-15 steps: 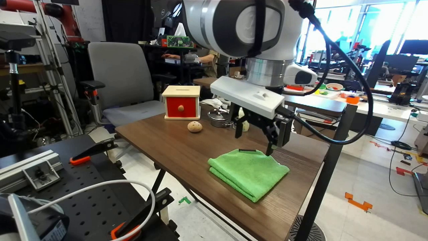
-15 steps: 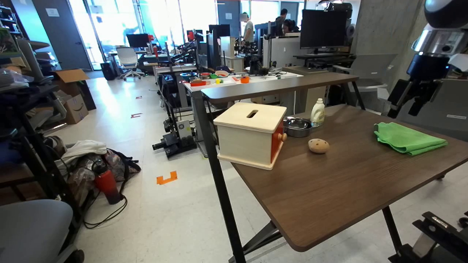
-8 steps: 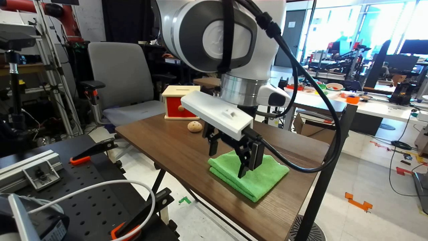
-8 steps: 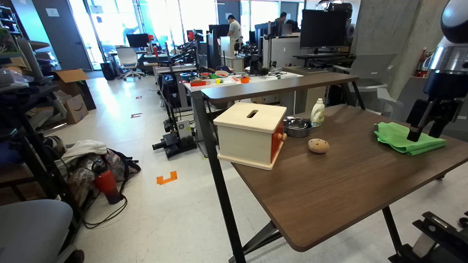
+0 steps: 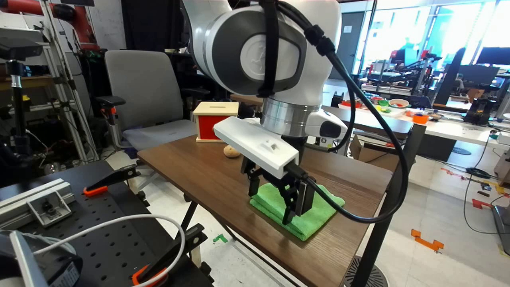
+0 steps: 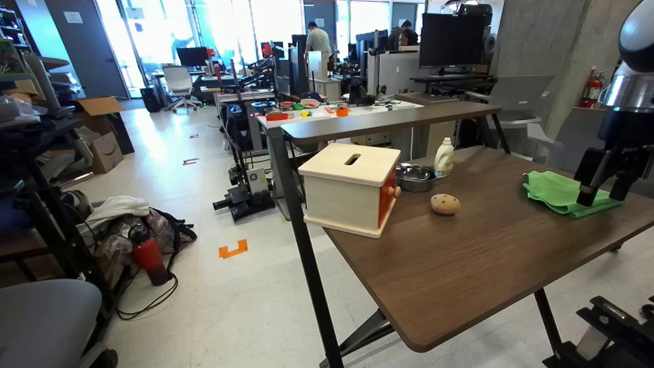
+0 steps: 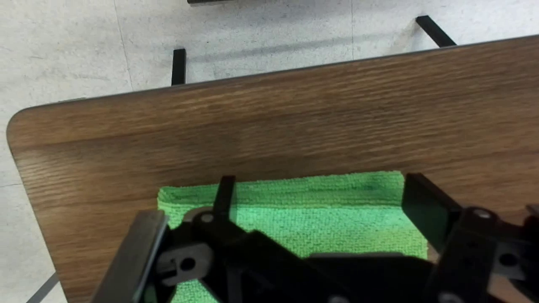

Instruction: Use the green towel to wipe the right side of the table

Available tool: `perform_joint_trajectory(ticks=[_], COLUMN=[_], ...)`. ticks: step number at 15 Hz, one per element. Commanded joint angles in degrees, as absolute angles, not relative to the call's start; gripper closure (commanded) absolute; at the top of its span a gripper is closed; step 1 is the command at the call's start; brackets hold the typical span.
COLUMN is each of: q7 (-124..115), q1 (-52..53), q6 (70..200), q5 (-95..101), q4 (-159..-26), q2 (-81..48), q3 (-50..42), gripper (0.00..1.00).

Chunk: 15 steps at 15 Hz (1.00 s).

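Observation:
A folded green towel (image 5: 316,217) lies flat on the brown wooden table (image 5: 195,167). It also shows in an exterior view (image 6: 552,191) and in the wrist view (image 7: 311,223). My gripper (image 5: 270,207) is open and points down over the towel. In the wrist view the gripper (image 7: 321,185) has its fingers wide apart, with the towel's folded edge between them. One finger is over the towel and the other is at its corner. In an exterior view the gripper (image 6: 603,198) is low, at towel height. I cannot tell whether the fingertips touch it. The gripper hides part of the towel.
A wooden box with a red front (image 6: 342,199) stands on the table. A round, spotted tan object (image 6: 445,204), a metal pot (image 6: 416,176) and a white bottle (image 6: 444,156) are near it. A raised shelf (image 6: 388,122) runs along one side. The table's edge (image 7: 269,75) is close to the towel.
My open gripper has moved over the towel and come down, then sunk a little further in the last half second. The towel has not visibly moved.

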State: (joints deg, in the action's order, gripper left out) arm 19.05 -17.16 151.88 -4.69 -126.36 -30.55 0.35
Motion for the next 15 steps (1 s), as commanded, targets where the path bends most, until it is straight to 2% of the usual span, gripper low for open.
perform_joint_trajectory(ticks=[1, 15], q7=[16.72, 16.00], q1=[-15.53, -14.56], q6=[152.61, 155.35], q5=[-3.50, -0.19], q4=[-124.85, -121.16], q2=[-32.29, -35.41], q3=[-1.40, -2.76], gripper=[0.00, 0.00])
